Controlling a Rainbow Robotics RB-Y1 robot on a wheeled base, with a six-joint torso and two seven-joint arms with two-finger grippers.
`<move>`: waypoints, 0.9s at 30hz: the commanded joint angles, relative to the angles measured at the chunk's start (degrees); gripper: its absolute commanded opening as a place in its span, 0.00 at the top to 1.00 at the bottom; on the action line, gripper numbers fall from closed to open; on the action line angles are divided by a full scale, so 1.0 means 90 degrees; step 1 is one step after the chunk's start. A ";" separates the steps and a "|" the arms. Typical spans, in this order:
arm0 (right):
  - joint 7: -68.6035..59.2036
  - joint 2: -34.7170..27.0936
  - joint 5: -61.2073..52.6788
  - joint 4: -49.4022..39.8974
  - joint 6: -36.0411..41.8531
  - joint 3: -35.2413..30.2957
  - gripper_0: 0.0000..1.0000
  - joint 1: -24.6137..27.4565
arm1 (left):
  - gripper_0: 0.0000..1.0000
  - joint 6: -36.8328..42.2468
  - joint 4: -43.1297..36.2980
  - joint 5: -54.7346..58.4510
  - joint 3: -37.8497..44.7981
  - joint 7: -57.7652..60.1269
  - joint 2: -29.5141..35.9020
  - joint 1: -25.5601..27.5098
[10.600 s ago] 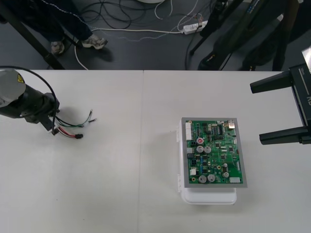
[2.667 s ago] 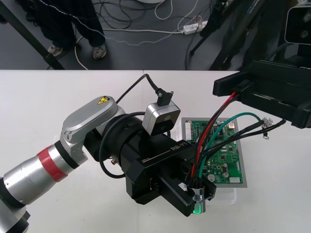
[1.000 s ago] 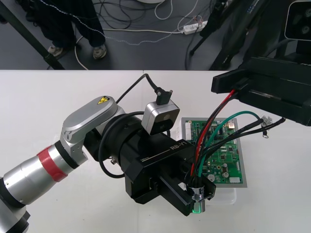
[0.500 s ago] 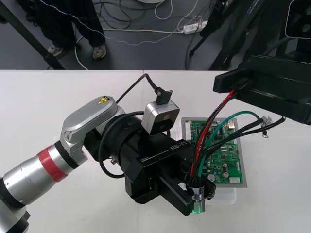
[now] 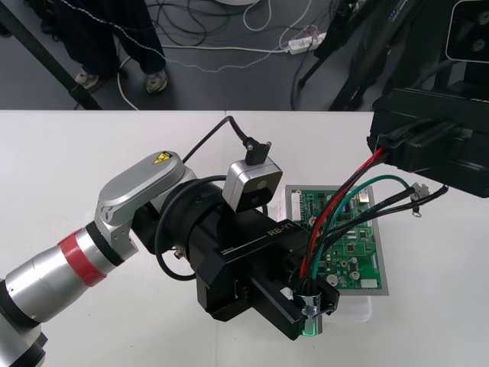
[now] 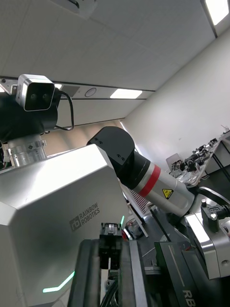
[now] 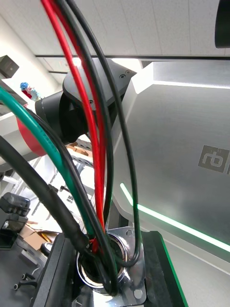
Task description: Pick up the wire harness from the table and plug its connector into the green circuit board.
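Note:
My left gripper hangs over the near edge of the green circuit board, shut on the harness's round metal socket; between its fingers the flange shows. From the socket red and black wires rise to my right gripper, above the board's far right corner. In the right wrist view its fingers stand close together with the small black plug pinched between them. Two loose wire ends hang free beside the right gripper.
The board sits on a white base right of the table's middle. My left arm's silver links cross the near left of the table, its wrist camera standing up beside the board. Bare table lies at the far left.
My right gripper's fingers, spread wide around the plug end a second ago, have come together on it. The left gripper and the socket have not moved since then.

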 commanded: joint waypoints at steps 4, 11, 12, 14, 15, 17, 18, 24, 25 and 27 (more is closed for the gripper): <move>0.0016 0.0135 0.0033 -0.0198 -0.0023 0.0048 1.00 -0.0247 | 1.00 -0.0251 -0.0240 0.0106 -0.0094 0.0301 0.0115 0.0080; 0.0006 0.0135 0.0033 -0.0188 -0.0023 0.0038 1.00 -0.0247 | 1.00 -0.0251 -0.0240 0.0096 -0.0094 0.0292 0.0115 0.0070; 0.0006 0.0135 0.0033 -0.0188 -0.0023 0.0038 1.00 -0.0247 | 1.00 -0.0251 -0.0240 0.0096 -0.0094 0.0282 0.0115 0.0070; 0.0006 0.0135 0.0033 -0.0188 -0.0023 0.0038 1.00 -0.0247 | 1.00 -0.0251 -0.0250 0.0096 -0.0094 0.0272 0.0115 0.0070; -0.0013 0.0135 0.0033 -0.0188 -0.0023 0.0038 1.00 -0.0247 | 0.83 -0.0251 -0.0240 0.0106 -0.0094 0.0262 0.0115 0.0070; -0.0013 0.0135 0.0033 -0.0188 -0.0023 0.0038 1.00 -0.0247 | 0.42 -0.0251 -0.0240 0.0116 -0.0094 0.0262 0.0125 0.0070; -0.0004 0.0135 0.0053 -0.0188 -0.0023 0.0038 1.00 -0.0247 | 0.29 -0.0251 -0.0240 0.0116 -0.0094 0.0262 0.0134 0.0080; 0.0016 0.0135 0.0082 -0.0188 -0.0023 0.0038 1.00 -0.0247 | 0.00 -0.0251 -0.0250 0.0106 -0.0094 0.0204 0.0183 0.0080; 0.0016 0.0135 0.0082 -0.0188 -0.0023 0.0038 1.00 -0.0247 | 0.00 -0.0251 -0.0250 0.0106 -0.0094 0.0184 0.0193 0.0080; 0.0016 0.0135 0.0082 -0.0188 -0.0023 0.0038 1.00 -0.0247 | 0.00 -0.0251 -0.0250 0.0077 -0.0085 0.0174 0.0203 0.0080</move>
